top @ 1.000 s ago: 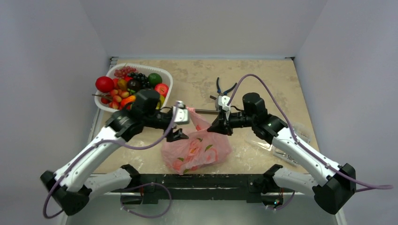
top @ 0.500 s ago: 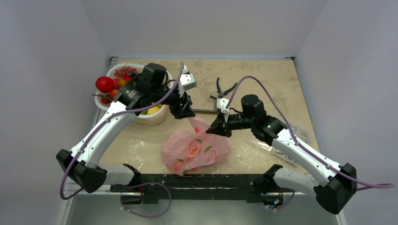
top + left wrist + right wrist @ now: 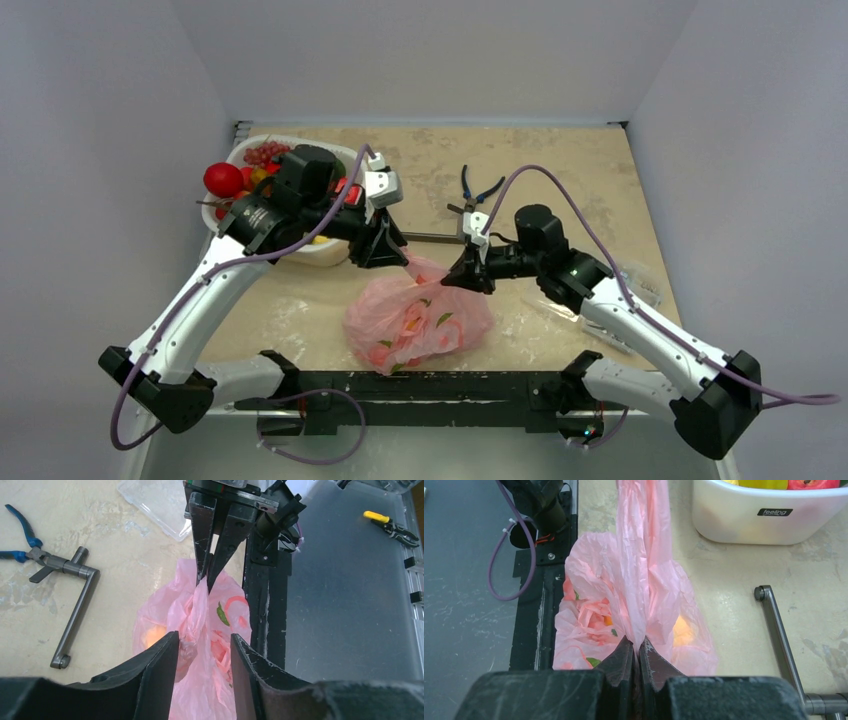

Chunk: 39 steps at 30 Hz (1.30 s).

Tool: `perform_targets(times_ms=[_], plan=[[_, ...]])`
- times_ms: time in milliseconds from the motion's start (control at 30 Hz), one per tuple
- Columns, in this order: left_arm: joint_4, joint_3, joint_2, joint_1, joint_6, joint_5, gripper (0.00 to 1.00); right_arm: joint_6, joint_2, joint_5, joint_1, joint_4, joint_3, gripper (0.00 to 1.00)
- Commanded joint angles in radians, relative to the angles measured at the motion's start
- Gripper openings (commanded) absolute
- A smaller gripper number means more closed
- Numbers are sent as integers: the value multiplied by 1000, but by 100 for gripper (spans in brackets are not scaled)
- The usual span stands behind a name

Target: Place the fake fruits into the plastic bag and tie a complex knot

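Observation:
The pink plastic bag point(image 3: 415, 320) lies at the table's near edge with fake fruits showing through it as an orange glow point(image 3: 681, 630). My right gripper point(image 3: 457, 280) is shut on a strip of the bag's film point(image 3: 644, 555), which it pinches at its fingertips point(image 3: 639, 652). My left gripper point(image 3: 393, 255) is open, its fingers point(image 3: 165, 660) standing either side of that stretched strip point(image 3: 202, 605), opposite the right gripper. No tied knot shows. More fake fruits point(image 3: 225, 180) sit in a white basket point(image 3: 330, 255) partly hidden by the left arm.
Blue-handled pliers point(image 3: 478, 188) and a metal crank handle point(image 3: 430, 238) lie behind the bag; both show in the left wrist view, the pliers point(image 3: 22, 540) and the handle point(image 3: 75, 605). A clear bag point(image 3: 600, 320) lies at the right. The black table rail point(image 3: 430, 385) runs just below the bag.
My left arm rose and swung back over the basket, its gripper turning to face the right gripper across the film strip. My right gripper drifted slightly down-left, still pinching the film.

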State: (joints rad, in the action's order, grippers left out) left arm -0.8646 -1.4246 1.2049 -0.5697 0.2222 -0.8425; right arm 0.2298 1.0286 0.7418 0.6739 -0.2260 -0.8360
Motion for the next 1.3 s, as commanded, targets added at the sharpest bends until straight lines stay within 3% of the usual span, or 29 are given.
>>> perform_targets(times_ms=[0,100,200,267,333,500,600,700,867,1133,1267], plan=[[-34,4,-10,5,18,-2,45,14,-35,-15,2,-3,12,0],[-36,3,-1,6,33,14,48,10,-41,-7,1,-2,11,0],[-59,-17,17,6,52,18,39,12,-39,-4,2,-5,7,0],[-95,-34,28,7,71,20,24,17,-43,-3,2,-11,7,0],[-109,-34,19,19,86,20,0,18,-48,-5,2,-13,13,0],[35,-15,-52,113,-25,-94,0,8,-45,-25,1,-31,33,0],[26,8,-102,45,-4,-157,0,-48,-37,-61,2,-1,45,0],[31,131,-153,-151,36,-35,0,-101,-9,-85,1,9,24,0],[208,431,-232,-362,45,249,0,-173,-2,-125,2,36,15,0],[418,668,-156,-524,80,596,0,-251,-1,-123,2,70,17,0],[483,701,-75,-525,75,736,0,-292,-8,-92,1,65,15,0]])
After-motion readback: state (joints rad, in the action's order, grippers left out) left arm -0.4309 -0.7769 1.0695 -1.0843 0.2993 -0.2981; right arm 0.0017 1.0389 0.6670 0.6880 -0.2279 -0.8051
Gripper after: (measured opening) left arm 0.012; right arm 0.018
